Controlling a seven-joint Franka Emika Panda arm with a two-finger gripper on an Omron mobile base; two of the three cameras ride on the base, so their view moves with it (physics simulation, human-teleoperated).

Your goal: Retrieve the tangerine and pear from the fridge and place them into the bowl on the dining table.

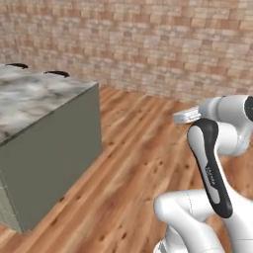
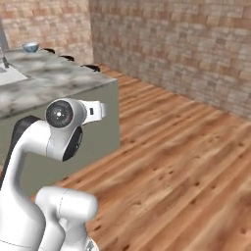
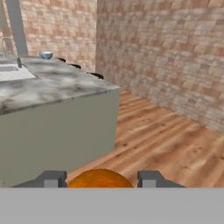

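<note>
Holding the tangerine (image 3: 99, 178) between the jaws (bowl (image 3: 45, 55) far off).

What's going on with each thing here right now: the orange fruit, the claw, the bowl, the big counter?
tangerine: held between the gripper's fingers, off the table.
gripper: closed on the tangerine.
bowl: upright at the far end of the dining table.
dining table: marble top, bowl and sink on it.

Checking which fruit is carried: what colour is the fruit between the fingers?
Bright orange, so it is the tangerine; the hand view shows it best.
</note>
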